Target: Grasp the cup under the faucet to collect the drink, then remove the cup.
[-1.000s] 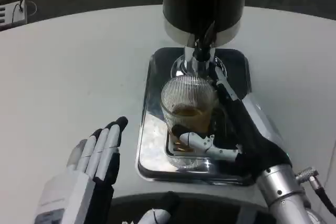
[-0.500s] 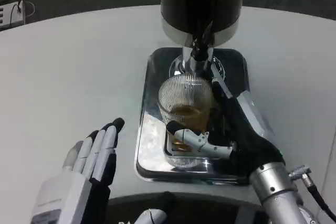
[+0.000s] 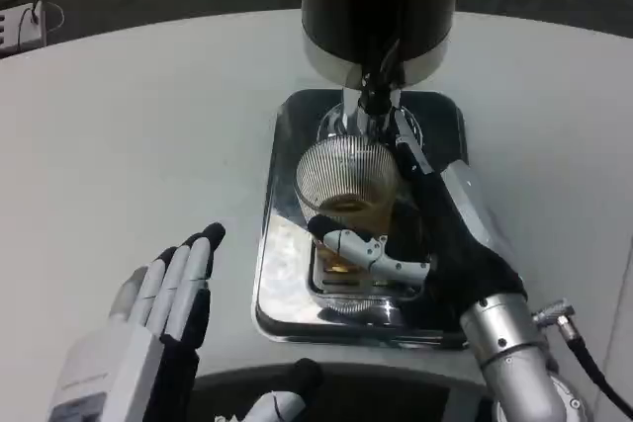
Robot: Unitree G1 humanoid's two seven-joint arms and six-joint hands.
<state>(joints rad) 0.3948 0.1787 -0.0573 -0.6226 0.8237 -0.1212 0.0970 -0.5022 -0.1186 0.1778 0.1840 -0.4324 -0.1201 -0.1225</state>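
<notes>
A ribbed clear cup (image 3: pixel 346 177) with amber drink in its bottom stands on the shiny metal drip tray (image 3: pixel 282 274), right under the faucet (image 3: pixel 374 94) of the black dispenser (image 3: pixel 381 2). My right hand (image 3: pixel 435 234) wraps the cup from the right, thumb across its front and fingers up along its far side. My left hand (image 3: pixel 163 313) is held up above the white table (image 3: pixel 148 126) to the left of the tray, fingers straight and together, holding nothing.
The dispenser body rises directly over the cup. A white power strip (image 3: pixel 22 25) lies at the far left edge of the table. Bare tabletop stretches left and right of the tray.
My right hand has crept forward and left around the cup, the thumb reaching further across its front. The left hand has barely moved. The cup stays under the faucet.
</notes>
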